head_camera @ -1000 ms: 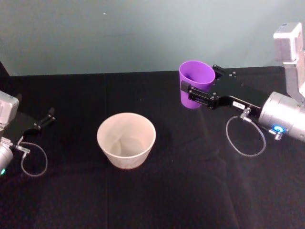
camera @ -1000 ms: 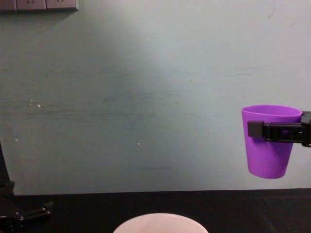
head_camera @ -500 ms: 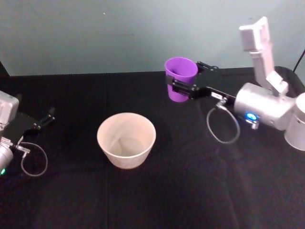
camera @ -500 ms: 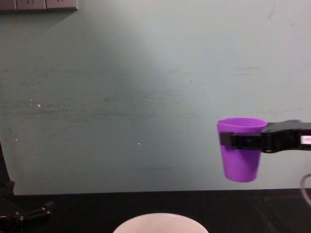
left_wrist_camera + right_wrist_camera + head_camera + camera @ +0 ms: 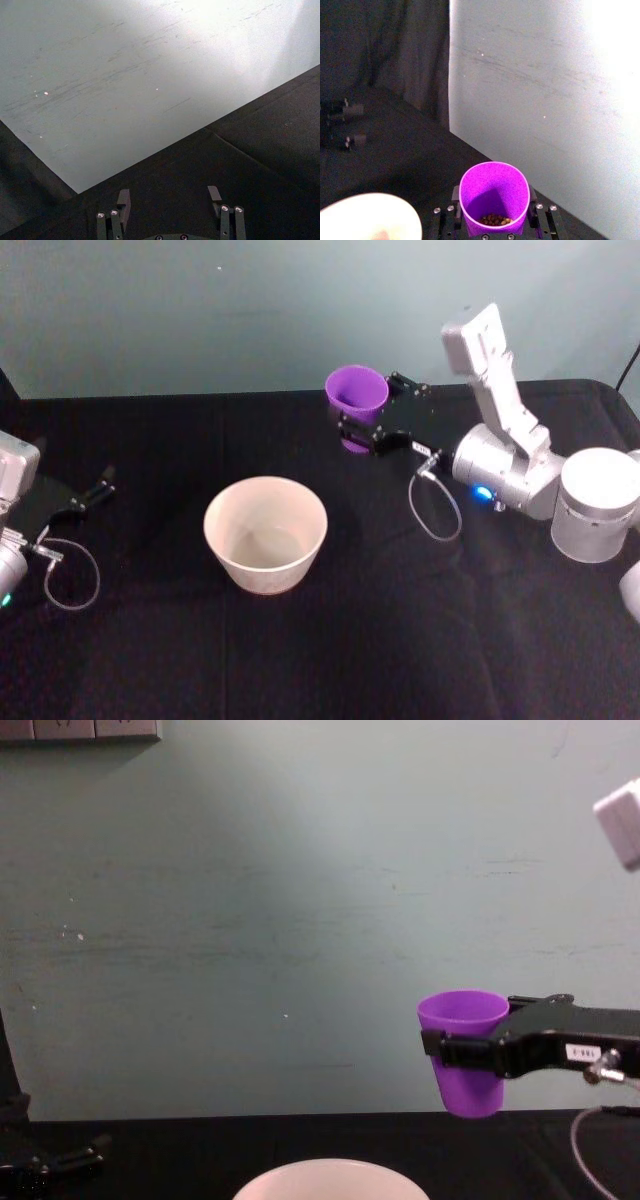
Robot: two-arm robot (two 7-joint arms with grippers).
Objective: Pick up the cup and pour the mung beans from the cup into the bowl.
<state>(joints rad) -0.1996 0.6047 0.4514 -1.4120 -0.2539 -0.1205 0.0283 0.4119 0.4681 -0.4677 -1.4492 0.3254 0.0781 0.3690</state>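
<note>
Right gripper [image 5: 366,406]: raised beyond 1 bowl [image 5: 265,562], pinching the upright cup [image 5: 357,392]; mung beans [image 5: 492,219] at its base. Left gripper [image 5: 169,195]: parked left, fingers spread.

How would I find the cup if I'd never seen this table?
Start at the black table, then look past the bowl toward the far right. The right gripper holds the cup upright there: small, bright purple, narrower than the pale bowl.

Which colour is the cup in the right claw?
The cup is bright purple, clearest in the chest view.
</note>
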